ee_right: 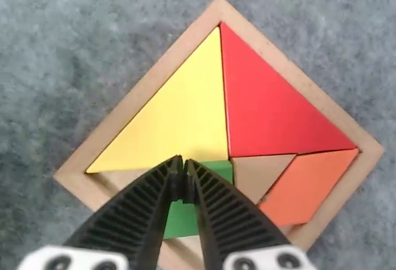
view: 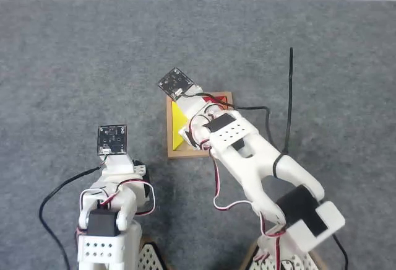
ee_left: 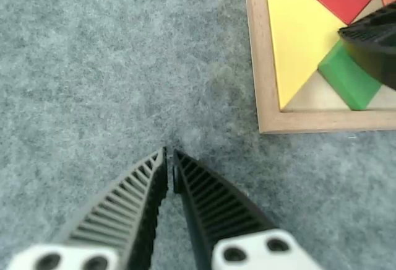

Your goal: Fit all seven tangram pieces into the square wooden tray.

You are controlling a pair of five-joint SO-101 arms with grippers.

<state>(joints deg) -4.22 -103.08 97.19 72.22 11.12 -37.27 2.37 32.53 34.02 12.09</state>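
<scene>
Well, square wooden tray (ee_right: 139,100), yellow triangle (ee_right: 179,115), left pincer (ee_left: 169,154), right pincer (ee_right: 181,160), both clenched.

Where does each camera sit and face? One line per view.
High view: fixed overhead, facing down on the grey felt table; white left arm and right arm show.
Left wrist view: on the left arm, facing felt beside the square wooden tray; shut left gripper shows.
Right wrist view: above the tray, facing down; shut right gripper shows.
All three share the yellow triangular piece.
</scene>
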